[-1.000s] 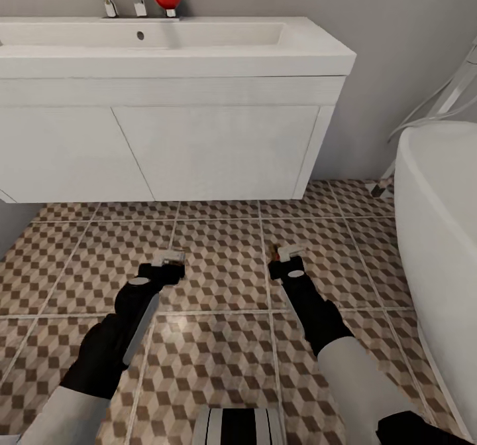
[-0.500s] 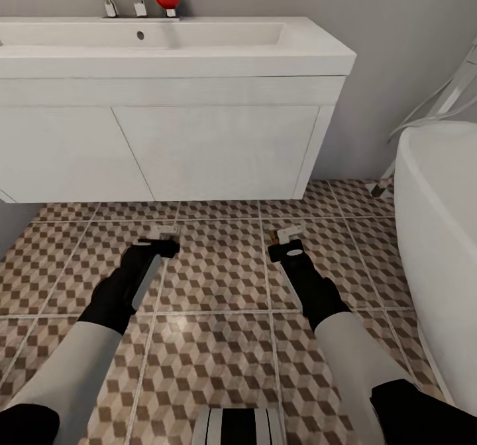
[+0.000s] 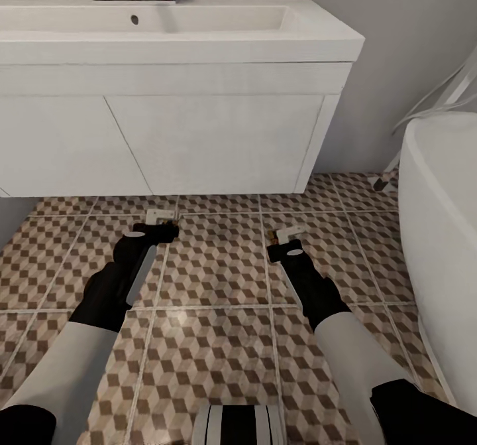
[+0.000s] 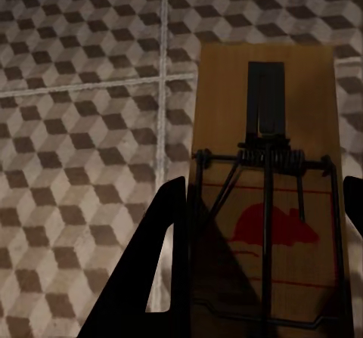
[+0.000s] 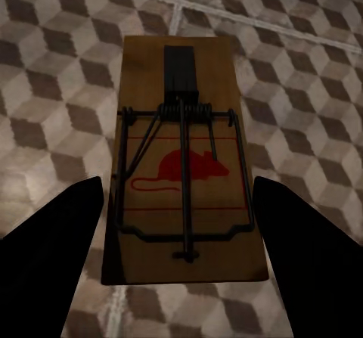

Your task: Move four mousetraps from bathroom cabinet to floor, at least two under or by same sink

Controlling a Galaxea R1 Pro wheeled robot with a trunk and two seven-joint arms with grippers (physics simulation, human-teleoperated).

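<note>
Both arms reach low over the tiled floor in front of the sink.

Left gripper: the left wrist view shows a mousetrap lying between its fingers, one finger tight against the board's edge, so I judge it clamped on the trap.

Right gripper: its fingers stand wide of a second mousetrap in the right wrist view (visible gaps on both sides), so the jaws are spread and this trap appears to rest on the tiles.

Both traps sit just in front of the vanity, near the sink.

Recommendation: lower the left trap flat until the board meets the tile, then part the fingers fully before lifting straight up, so neither board is dragged or tipped
</note>
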